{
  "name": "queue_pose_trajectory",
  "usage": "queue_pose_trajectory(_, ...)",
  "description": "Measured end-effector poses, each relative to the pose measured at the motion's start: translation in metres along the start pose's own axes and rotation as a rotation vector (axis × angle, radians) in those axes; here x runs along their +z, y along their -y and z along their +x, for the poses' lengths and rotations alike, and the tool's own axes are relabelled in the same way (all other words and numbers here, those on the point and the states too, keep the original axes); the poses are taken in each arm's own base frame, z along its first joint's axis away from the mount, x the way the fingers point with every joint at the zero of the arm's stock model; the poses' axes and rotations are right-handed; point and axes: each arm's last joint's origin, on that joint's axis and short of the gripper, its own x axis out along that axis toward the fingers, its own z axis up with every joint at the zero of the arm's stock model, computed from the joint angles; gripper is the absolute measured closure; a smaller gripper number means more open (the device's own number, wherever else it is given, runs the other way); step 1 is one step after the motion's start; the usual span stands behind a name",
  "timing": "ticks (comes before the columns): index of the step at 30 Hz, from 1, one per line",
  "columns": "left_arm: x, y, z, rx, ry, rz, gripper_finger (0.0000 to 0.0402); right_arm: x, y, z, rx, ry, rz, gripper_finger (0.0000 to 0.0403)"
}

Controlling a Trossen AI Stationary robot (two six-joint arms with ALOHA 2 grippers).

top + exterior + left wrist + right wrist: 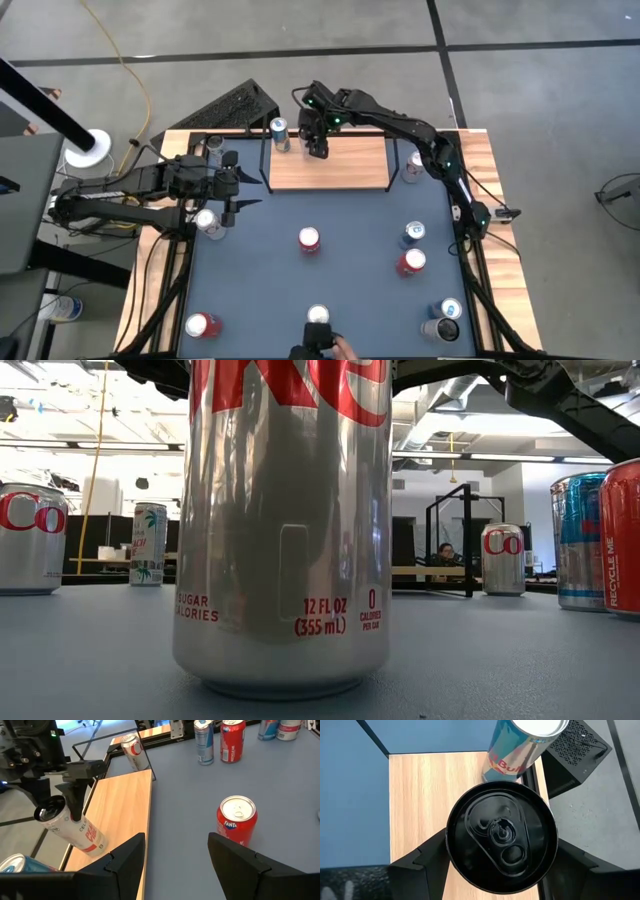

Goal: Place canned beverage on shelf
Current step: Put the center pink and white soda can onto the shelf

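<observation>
**A:** From overhead, where is everything?

**B:** The right gripper [318, 145] hangs over the shelf [350, 165] at the table's 12 o'clock, arm stretched in from 3 o'clock. Its load is hidden beneath the wrist. A blue can [279, 131] stands at the shelf's 10 o'clock corner. The left gripper [238, 195] waits at 9 o'clock.

**A:** And at table level?

**B:** A silver can [280, 520] fills the shot, so neither claw can be seen.

**A:** Left wrist camera?

**B:** The left claw is spread with nothing between its fingers, and a red can [236, 820] stands ahead of it. Beyond, the right claw pinches a white held can [75, 830] near its upper end. The can's base is low over the shelf board, but I cannot tell whether it touches.

**A:** Right wrist camera?

**B:** It looks straight down on the can's black lid, one finger clamped on each side, with the blue can just beside it.

**A:** How will it handle?

**B:** Probably thin-walled, smooth and slippery, and fairly heavy if full. I'd hold the round sides firmly without denting them, and lower it upright before letting go.
</observation>
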Motion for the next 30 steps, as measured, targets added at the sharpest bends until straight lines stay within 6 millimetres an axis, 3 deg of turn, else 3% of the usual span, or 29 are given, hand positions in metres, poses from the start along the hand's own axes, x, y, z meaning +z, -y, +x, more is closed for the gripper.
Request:
queue_pose_trajectory(5, 0.0, 0.0, 0.0, 0.0, 0.0, 0.0, 0.0194, 0.0, -0.001, 0.0, 0.018, 0.005, 0.006, 0.0114)
queue_pose_trajectory(16, 0.0, 0.001, 0.0, -0.022, 0.006, -0.005, 0.0194, 0.001, 0.0, -0.002, 0.015, 0.012, -0.048, 0.0035)
queue_pose_trajectory(22, 0.0, 0.001, 0.0, -0.022, 0.006, -0.003, 0.0194, 0.006, 0.001, -0.009, 0.003, 0.038, -0.065, 0.0027)
queue_pose_trajectory(26, 0.0, 0.001, 0.0, -0.022, 0.007, 0.012, 0.0194, 0.009, -0.001, -0.023, -0.009, 0.068, -0.087, 0.0028)
queue_pose_trajectory(30, 0.0, 0.001, 0.0, -0.021, 0.008, 0.019, 0.0194, 0.011, -0.004, -0.051, -0.009, 0.089, -0.096, 0.0032)
